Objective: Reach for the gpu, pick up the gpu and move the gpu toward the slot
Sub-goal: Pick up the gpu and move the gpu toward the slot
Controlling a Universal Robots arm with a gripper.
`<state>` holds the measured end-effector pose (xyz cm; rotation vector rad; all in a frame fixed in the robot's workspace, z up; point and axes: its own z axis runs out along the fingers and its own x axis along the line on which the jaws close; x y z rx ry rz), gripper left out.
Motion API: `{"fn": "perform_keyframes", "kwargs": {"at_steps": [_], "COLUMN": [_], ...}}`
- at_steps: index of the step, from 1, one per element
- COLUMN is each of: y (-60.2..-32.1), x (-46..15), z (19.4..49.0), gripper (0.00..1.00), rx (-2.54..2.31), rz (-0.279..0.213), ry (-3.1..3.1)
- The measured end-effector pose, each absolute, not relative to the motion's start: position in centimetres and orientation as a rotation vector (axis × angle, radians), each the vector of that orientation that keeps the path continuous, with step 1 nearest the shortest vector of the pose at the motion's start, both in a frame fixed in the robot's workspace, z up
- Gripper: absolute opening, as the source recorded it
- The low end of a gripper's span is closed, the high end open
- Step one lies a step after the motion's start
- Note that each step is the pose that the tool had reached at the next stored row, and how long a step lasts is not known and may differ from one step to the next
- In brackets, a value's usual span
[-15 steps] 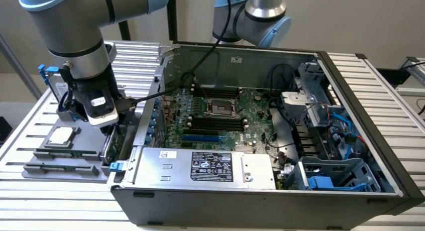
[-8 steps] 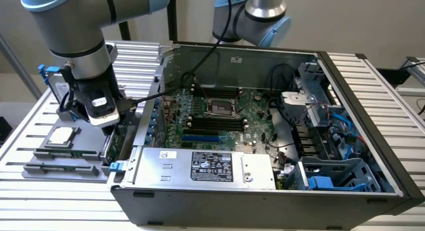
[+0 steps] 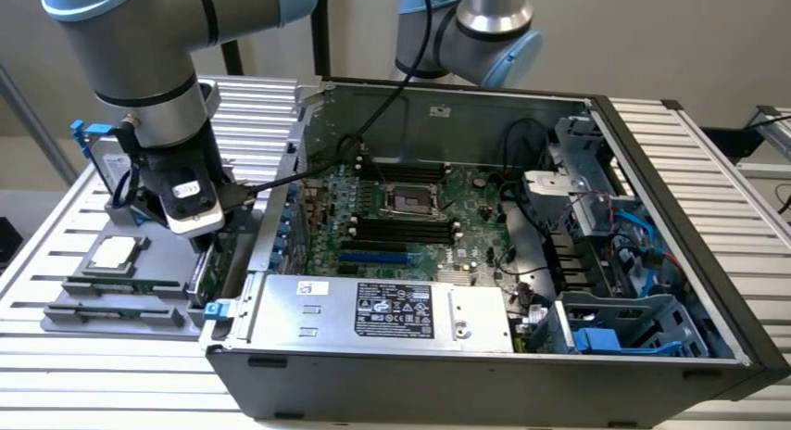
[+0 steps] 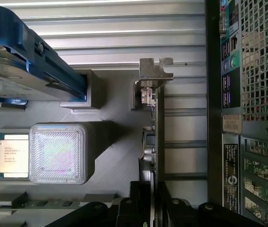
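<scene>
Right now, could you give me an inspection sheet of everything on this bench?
Surface: a slatted metal table carries a grey tray and an open computer case.
Job's things: the gpu stands on edge in the tray, beside the case.
Clutter: a hard drive, a processor chip and memory sticks are all on the tray.
Grippers: the gripper is right at the gpu's edge.
Cables: a black cable runs from the wrist across the case's corner; blue wires lie inside the case.
Surroundings: a second arm stands behind the case, in front of a pale wall.
</scene>
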<state>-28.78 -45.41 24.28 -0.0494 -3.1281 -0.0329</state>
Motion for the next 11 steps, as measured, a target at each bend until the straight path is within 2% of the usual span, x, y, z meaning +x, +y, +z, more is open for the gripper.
{"fn": "perform_keyframes", "kwargs": {"at_steps": [11], "y": [-45.40], "x": [-28.81], "z": [24.32], "gripper": [0.26], "rx": [-0.050], "rz": [-0.038], "ry": [-3.128]}}
